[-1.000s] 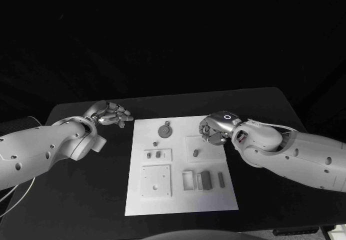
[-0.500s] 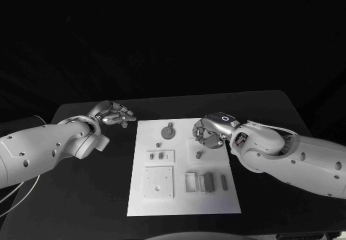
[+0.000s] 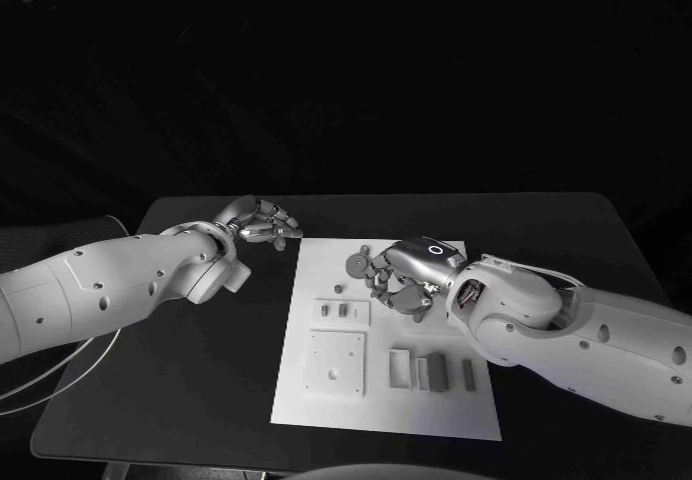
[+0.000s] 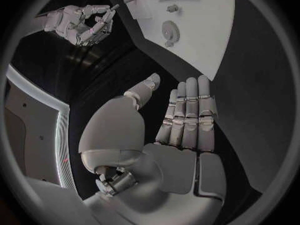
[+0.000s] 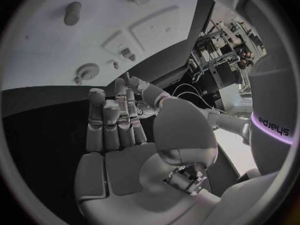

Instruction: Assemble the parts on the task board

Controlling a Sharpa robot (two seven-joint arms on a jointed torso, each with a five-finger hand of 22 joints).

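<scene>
**My two hands at the white board**

My left hand (image 3: pixel 264 222) hung over the black table (image 3: pixel 173 390), just beside the far left corner of the task board (image 3: pixel 389 412). Its fingers (image 4: pixel 190 110) were straight and lay side by side, with the thumb out to one side. It held nothing.

My right hand (image 3: pixel 397 275) was over the far part of the board, right next to the round part (image 3: pixel 356 263). Its fingers (image 5: pixel 115 117) lay close together and the thumb bent in near their tips. I could not tell if something small was pinched there.

The round part lay flat on the board near its far edge. Two small parts (image 3: pixel 335 311) sat in a little oblong block near the middle. Some taller parts (image 3: pixel 433 372) stood in a row nearer to me, beside a flat square block (image 3: pixel 335 362) with holes.
</scene>
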